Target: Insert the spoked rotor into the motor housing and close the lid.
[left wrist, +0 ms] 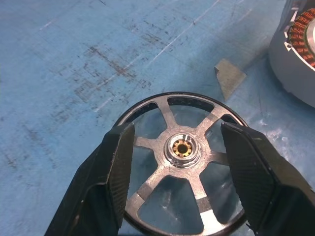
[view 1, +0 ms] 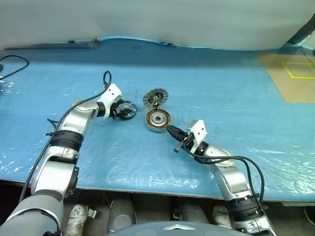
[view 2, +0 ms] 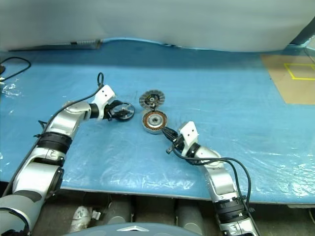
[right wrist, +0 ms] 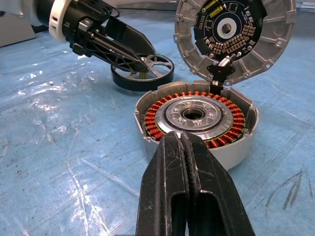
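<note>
The right gripper [view 1: 171,130], nearest the camera, has its 2 fingers pressed together with nothing between them, tips at the near rim of the motor housing [view 1: 157,120]. From the left: the left gripper [view 1: 124,109] is part open over the spoked rotor [left wrist: 183,164] (its hub sits between both pads) on the blue table [view 1: 221,88]. Right of it stands the open housing, its lid [view 1: 155,98] tilted up behind.
</note>
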You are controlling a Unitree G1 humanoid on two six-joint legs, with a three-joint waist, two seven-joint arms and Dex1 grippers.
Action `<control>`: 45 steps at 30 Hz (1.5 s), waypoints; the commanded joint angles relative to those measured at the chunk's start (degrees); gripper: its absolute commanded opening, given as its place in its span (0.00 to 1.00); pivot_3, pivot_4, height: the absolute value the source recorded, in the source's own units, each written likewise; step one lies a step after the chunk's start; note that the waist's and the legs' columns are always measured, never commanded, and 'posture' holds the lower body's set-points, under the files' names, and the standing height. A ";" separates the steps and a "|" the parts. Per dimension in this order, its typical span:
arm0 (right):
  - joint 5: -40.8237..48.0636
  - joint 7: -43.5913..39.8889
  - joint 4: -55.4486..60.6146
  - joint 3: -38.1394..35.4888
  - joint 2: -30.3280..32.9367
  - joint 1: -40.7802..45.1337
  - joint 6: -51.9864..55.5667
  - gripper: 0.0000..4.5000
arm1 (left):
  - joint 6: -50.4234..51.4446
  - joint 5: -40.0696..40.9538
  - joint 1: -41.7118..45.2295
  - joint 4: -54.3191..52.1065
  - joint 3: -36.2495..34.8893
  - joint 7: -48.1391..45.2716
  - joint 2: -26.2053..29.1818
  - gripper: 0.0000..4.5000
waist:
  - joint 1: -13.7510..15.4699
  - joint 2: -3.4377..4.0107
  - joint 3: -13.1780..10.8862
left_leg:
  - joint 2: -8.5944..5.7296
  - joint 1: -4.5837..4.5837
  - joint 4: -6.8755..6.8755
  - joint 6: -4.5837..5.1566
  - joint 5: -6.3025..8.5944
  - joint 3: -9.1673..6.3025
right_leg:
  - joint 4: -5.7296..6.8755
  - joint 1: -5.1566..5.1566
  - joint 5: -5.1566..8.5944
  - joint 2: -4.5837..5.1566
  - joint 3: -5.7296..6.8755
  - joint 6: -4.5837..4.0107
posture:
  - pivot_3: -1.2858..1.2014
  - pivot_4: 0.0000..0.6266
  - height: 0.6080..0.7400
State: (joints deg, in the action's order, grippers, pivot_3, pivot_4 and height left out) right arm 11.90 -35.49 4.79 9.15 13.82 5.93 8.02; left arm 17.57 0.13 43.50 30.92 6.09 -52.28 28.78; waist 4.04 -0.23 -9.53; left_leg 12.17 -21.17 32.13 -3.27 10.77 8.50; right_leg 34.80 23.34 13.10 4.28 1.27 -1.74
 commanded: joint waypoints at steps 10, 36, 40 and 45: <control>-0.23 0.08 0.14 0.04 -0.32 0.50 -0.90 0.00 | 13.75 2.24 -2.09 -11.56 -2.53 5.23 1.00 0.65 | -0.09 0.01 -0.01 | 0.00 0.00 -0.02 0.00 0.00 0.01 | -0.03 0.02 0.00 -0.01 0.00 0.00 | 0.52 0.24 1.00; -1.33 0.40 -0.36 0.34 -0.15 0.58 -0.84 0.00 | 20.97 5.86 -3.54 -8.60 -0.45 6.81 -1.98 0.40 | 0.02 0.06 -0.01 | -0.02 0.02 -0.05 0.00 0.00 0.01 | -0.08 -0.01 0.01 0.00 0.00 0.00 | 0.52 0.24 1.00; -1.28 0.56 -0.04 0.07 0.09 0.09 -0.89 0.00 | 19.32 5.46 -3.15 -6.43 -0.10 6.01 -1.64 0.31 | 0.16 0.22 0.03 | -0.12 0.16 -0.04 0.02 0.01 0.01 | -0.07 -0.16 0.01 0.10 -0.03 0.02 | 0.52 0.24 1.00; -1.31 0.85 -0.03 -0.02 0.20 -0.08 -1.00 0.00 | 17.75 5.45 -3.03 -6.23 -0.97 5.20 -0.02 0.31 | 0.14 0.23 0.03 | -0.11 0.16 -0.05 0.02 0.01 0.01 | -0.07 -0.17 0.02 0.11 -0.04 0.03 | 0.52 0.24 1.00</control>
State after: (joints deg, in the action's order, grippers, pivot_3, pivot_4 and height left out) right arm 10.31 -34.73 3.34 9.68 13.96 5.91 8.02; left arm 35.54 6.33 40.87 23.25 4.70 -47.30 27.77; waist 4.18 0.01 -9.49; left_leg 12.06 -21.02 32.07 -3.26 10.78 8.51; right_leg 34.73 23.19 13.12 4.38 1.23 -1.71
